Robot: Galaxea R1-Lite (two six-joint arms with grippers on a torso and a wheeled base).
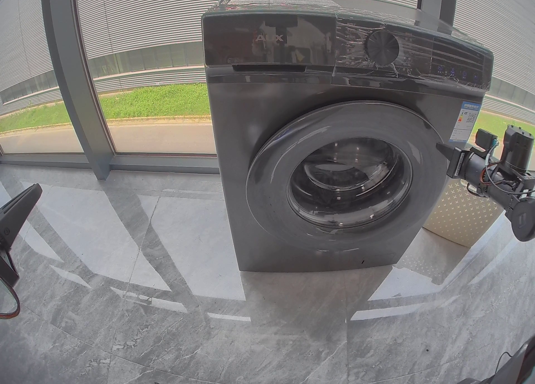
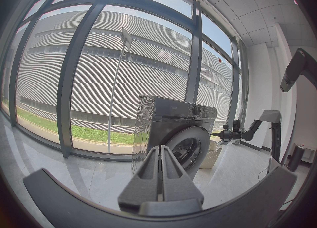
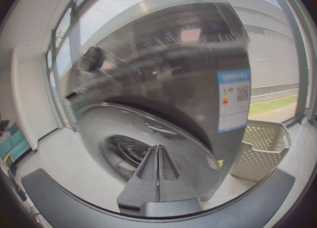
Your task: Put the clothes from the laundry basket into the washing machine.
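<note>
Opening the round glass-fronted door (image 1: pixel 345 179) of the dark grey front-loading washing machine (image 1: pixel 267 123), currently shut.
Note right gripper (image 1: pixel 444 149) pinched fully together, empty, at the door's right rim; hook that edge, swing outward over the bare grey marble floor (image 1: pixel 167 290); note left gripper (image 2: pixel 160 147) likewise closed, empty, well apart; avoid the cream perforated plastic laundry basket (image 1: pixel 462 215) just beside the machine's right flank, contents hidden.

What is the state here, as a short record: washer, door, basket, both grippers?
washer: stands on the floor, front toward the robot
door: closed
basket: on the floor beside the washer, on the robot's right; contents cannot be told
left gripper: shut, empty, well off to the robot's left of the washer
right gripper: shut, empty, close to the door's right edge
</note>
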